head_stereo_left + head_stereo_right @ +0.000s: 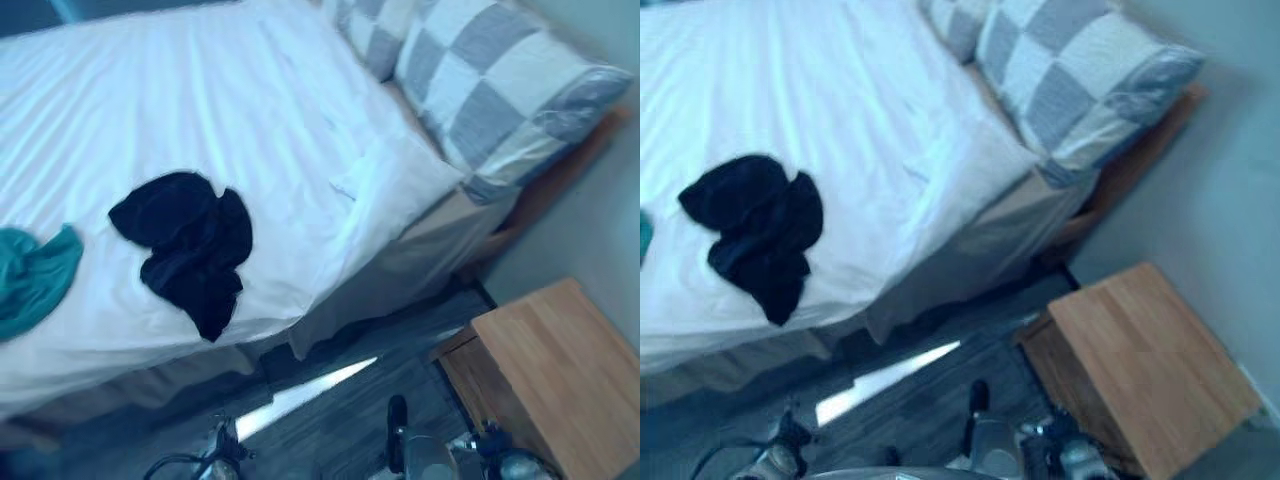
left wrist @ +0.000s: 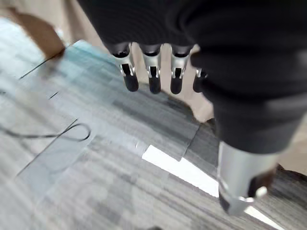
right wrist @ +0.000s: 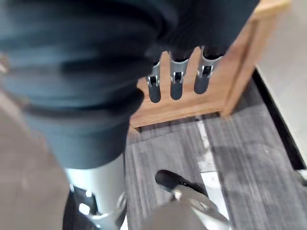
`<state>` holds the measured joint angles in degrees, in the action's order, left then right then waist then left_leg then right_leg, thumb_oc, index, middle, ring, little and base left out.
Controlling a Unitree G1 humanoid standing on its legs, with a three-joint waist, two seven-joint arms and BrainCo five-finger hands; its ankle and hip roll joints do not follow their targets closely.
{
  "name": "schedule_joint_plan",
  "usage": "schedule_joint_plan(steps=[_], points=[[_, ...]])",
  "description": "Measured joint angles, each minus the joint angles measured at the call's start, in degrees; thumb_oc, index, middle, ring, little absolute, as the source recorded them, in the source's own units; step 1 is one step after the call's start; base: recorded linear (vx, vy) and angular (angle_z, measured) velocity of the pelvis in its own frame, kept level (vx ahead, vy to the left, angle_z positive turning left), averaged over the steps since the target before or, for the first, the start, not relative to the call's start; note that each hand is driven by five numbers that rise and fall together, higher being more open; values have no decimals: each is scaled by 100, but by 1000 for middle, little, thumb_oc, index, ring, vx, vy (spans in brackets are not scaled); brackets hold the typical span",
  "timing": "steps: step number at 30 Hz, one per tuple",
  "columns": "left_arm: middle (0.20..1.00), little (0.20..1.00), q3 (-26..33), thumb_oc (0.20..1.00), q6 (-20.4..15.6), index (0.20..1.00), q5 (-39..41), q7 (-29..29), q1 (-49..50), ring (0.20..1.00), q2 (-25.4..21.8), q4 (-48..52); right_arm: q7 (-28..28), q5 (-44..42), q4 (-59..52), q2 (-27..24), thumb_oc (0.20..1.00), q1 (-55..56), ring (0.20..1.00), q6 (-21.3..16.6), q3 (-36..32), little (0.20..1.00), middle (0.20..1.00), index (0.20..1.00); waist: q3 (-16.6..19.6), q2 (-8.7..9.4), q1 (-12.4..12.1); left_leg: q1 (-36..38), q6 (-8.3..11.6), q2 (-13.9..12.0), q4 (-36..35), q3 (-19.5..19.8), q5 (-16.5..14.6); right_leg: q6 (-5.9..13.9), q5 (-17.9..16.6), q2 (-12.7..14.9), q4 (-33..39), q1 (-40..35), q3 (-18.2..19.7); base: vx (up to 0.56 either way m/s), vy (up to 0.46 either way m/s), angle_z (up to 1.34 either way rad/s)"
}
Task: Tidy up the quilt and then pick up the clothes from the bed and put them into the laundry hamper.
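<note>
A white quilt (image 1: 200, 90) covers the bed and lies mostly smooth, with a folded corner near the pillows. On it, close to the near edge, a crumpled black garment (image 1: 190, 245) lies in a heap. At the left edge a teal garment (image 1: 35, 275) also rests on the quilt. My left hand (image 2: 153, 79) hangs low over the grey floor with straight fingers, holding nothing. Beside the wooden nightstand, my right hand (image 3: 176, 81) hangs the same way, fingers straight and empty. Both hands are well below the bed and apart from the clothes.
Two grey-and-white checked pillows (image 1: 500, 90) lean at the head of the bed. A wooden nightstand (image 1: 555, 365) stands at the right, close to the bed's corner. Grey plank floor (image 1: 330, 420) runs between bed and nightstand.
</note>
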<state>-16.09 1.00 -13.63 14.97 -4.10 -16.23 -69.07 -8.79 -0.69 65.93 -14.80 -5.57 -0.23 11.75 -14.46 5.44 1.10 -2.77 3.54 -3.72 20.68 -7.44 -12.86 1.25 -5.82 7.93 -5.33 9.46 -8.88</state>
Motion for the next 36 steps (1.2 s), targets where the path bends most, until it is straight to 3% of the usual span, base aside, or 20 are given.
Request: schedule_joint_plan(steps=[1,4,5,7,9,12,14,15,16,17,18,20,21,22,24,26,28,34,35,36], points=[[1000,1000,-4,1000,2,1000,-2,-15,-19,1000,12,2,-35,10,-62,-64,1000,-58,1000,-5,-8,1000,1000,1000,-69,16,118,-8,15,-309,-447,-771,98,-62,31,-29,271,-276,-351,81,36,88],[1000,1000,1,1000,36,1000,-14,-26,-4,1000,-7,50,-115,87,-269,-296,1000,-163,1000,29,6,1000,1000,1000,-140,-62,127,142,33,-570,-1284,-1343,410,-106,29,-244,545,-650,-546,106,49,31],[1000,1000,88,1000,31,1000,-22,-53,104,1000,-4,85,-132,353,-861,-595,1000,-108,1000,71,40,1000,1000,1000,-129,-155,116,351,61,-529,-1774,-1209,829,-53,41,-345,700,-822,-566,94,85,-15],[1000,1000,153,1000,35,1000,-37,-73,152,1000,-13,118,-267,674,-1772,-1068,1000,114,1000,23,-60,1000,1000,1000,-89,-258,331,515,129,-498,-2095,-1166,1269,11,13,-366,879,-1000,-669,83,155,8],[1000,1000,432,1000,1,1000,-102,-69,192,1000,-17,249,-337,970,-3107,-1597,1000,456,1000,109,-324,1000,1000,1000,-92,-240,366,639,73,-306,-2416,-1202,1355,136,-72,-236,921,-1007,-658,40,127,9],[1000,1000,508,1000,-17,1000,-124,-66,232,1000,-168,262,-503,1368,-3821,-2119,1000,511,1000,44,-622,1000,1000,1000,-56,-86,357,716,-74,-113,-2562,-1137,1332,237,-140,-60,838,-1039,-718,44,163,13],[1000,1000,503,1000,-50,1000,-131,-85,238,1000,-196,121,-553,1620,-4133,-2530,1000,334,1000,5,-683,1000,1000,1000,-80,-132,359,748,-186,-100,-2560,-1035,1351,339,-72,44,175,-809,-693,42,32,32],[1000,1000,400,1000,-49,1000,-170,-106,220,1000,-220,58,-609,1748,-4323,-2817,1000,167,1000,-25,-716,1000,1000,1000,-118,-226,410,818,-237,-146,-2522,-893,1358,499,102,108,-593,-449,-418,31,-25,50],[1000,1000,397,1000,-42,1000,-194,-115,211,1000,-266,64,-651,1815,-4414,-2926,1000,110,1000,-42,-714,1000,1000,1000,-105,-220,458,777,-256,-109,-2525,-718,1364,532,279,74,-776,-323,-153,70,-58,60],[1000,1000,397,1000,-47,1000,-233,-117,210,1000,-317,64,-672,1822,-4503,-3042,1000,40,1000,-47,-674,1000,1000,1000,-112,-222,488,734,-270,-89,-2525,-634,1364,561,358,5,-719,-256,247,79,-107,72],[1000,1000,321,1000,-49,1000,-252,-124,191,1000,-482,53,-746,1881,-4600,-3256,1000,-253,1000,-143,-691,1000,1000,1000,-116,-79,470,592,-344,25,-2526,-456,1444,586,387,-53,-458,-53,727,70,-109,64],[1000,1000,248,1000,-53,1000,-250,-137,83,1000,-545,48,-743,1882,-4780,-3423,1000,-641,1000,-123,-655,1000,1000,1000,-140,-24,528,475,-346,123,-2509,-200,1486,611,369,-151,223,-67,1197,40,-133,86],[1000,1000,225,1000,-69,1000,-252,-143,117,1000,-560,49,-745,1886,-4859,-3511,1000,-860,1000,-147,-595,1000,1000,1000,-141,-20,497,426,-351,195,-2514,-100,1495,640,338,-94,478,-111,1188,36,-155,75],[1000,1000,147,1000,-110,1000,-256,-148,130,1000,-584,71,-743,1888,-4885,-3575,1000,-1384,1000,-131,-326,1000,1000,1000,-128,48,454,412,-338,323,-2512,-115,1481,635,266,30,660,-55,1111,0,-132,46],[1000,1000,23,1000,-123,1000,-277,-147,153,1000,-570,171,-752,1942,-4945,-3631,1000,-2062,1000,-253,-95,1000,1000,1000,-186,-52,300,359,-258,327,-2511,-19,1494,658,-205,45,819,-110,1049,-24,-145,24],[1000,1000,-56,1000,-147,1000,-275,-135,248,1000,-570,331,-742,1935,-4708,-3653,1000,-2955,1000,-262,656,1000,1000,1000,-261,-208,225,170,-147,251,-2458,37,1492,589,-541,-24,996,-65,983,-83,-94,15],[1000,1000,-178,1000,-192,1000,-263,-130,222,1000,-569,396,-745,1934,-4496,-3685,1000,-3567,1000,-262,1170,1000,1000,1000,-396,-307,124,-57,-103,192,-2325,106,1497,445,-663,-73,995,69,877,-97,-98,16],[1000,1000,-498,1000,-431,1000,-220,-23,-286,1000,-572,886,-751,2167,-2864,-4059,1000,-5663,1000,-224,2718,1000,1000,1000,-994,-688,24,-668,18,70,-2149,364,1588,355,-745,-159,992,464,587,-67,-61,18],[1000,1000,-507,1000,-444,1000,-220,6,-340,1000,-570,922,-743,2232,-2544,-4027,492,-5863,492,-214,2916,492,492,492,-1051,-696,48,-697,27,70,-2155,382,1600,353,-747,-162,992,496,571,-33,-22,19],[1000,1000,-505,1000,-467,1000,-215,27,-382,1000,-565,975,-706,2287,-2294,-4010,213,-5901,213,-138,2987,213,213,213,-1115,-739,-4,-746,36,64,-2166,392,1621,345,-752,-165,990,543,562,-46,-20,11]])
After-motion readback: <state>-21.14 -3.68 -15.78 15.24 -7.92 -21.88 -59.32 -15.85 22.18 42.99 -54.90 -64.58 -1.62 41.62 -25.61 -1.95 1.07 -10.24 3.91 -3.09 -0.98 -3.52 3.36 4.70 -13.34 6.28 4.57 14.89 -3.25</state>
